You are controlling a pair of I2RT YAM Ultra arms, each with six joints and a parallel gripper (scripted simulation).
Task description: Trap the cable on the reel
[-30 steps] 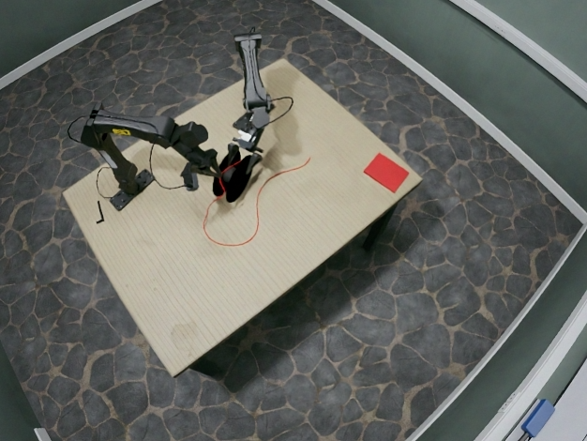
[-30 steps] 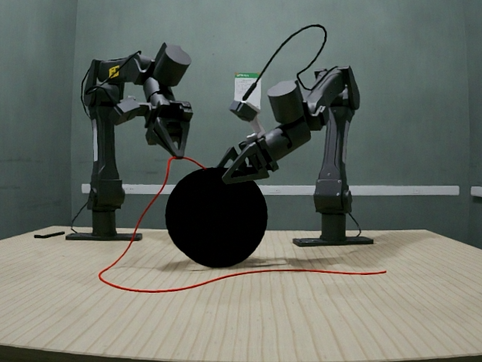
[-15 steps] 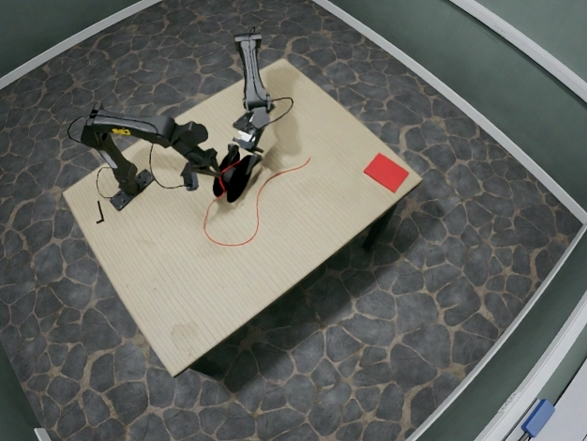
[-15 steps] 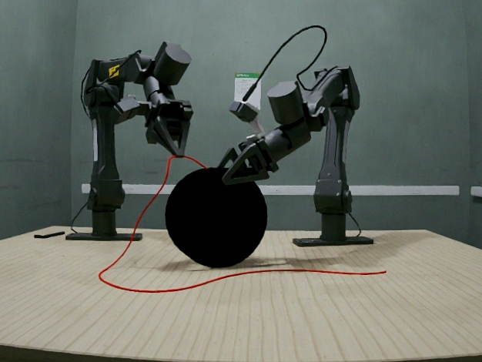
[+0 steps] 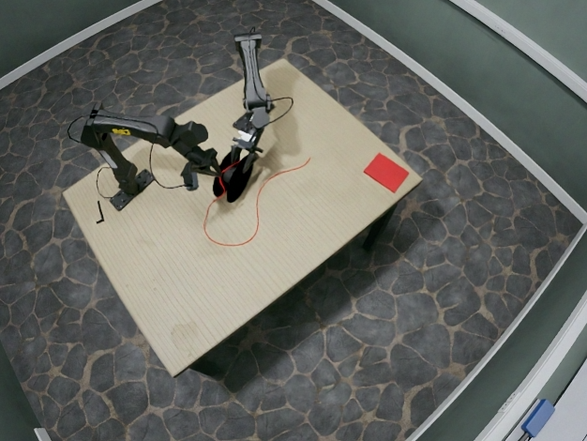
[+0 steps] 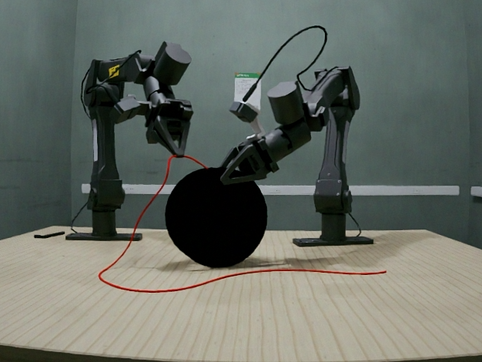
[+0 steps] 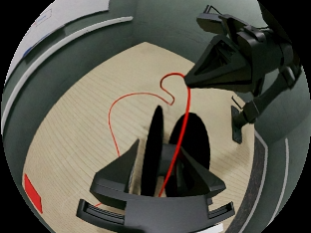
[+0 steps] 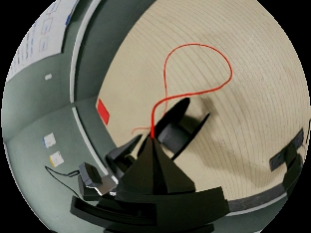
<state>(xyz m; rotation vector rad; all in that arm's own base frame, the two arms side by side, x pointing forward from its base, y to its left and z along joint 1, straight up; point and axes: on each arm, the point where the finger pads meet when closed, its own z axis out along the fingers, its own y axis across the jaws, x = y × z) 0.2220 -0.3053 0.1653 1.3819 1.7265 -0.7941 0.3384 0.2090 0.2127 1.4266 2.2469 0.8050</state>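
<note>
The black reel (image 5: 234, 182) (image 6: 215, 218) (image 7: 193, 140) (image 8: 177, 123) stands on its edge on the table. The red cable (image 5: 257, 208) (image 6: 233, 275) (image 7: 116, 116) (image 8: 219, 55) runs from the reel's top up to my right gripper (image 5: 218, 172) (image 6: 178, 155) (image 7: 185, 83) (image 8: 151, 140), which is shut on it just above and beside the reel. The rest of the cable loops loose over the table. My left gripper (image 5: 244, 159) (image 6: 223, 179) (image 7: 157, 145) is at the reel's top rim. Its half-open fingers straddle one flange, and the cable runs between them.
A red square (image 5: 386, 172) (image 7: 32, 194) (image 8: 103, 111) lies near the table's far right corner. A small black hex key (image 5: 99, 212) (image 6: 48, 234) lies by the right arm's base. Both arm bases stand at the back of the table.
</note>
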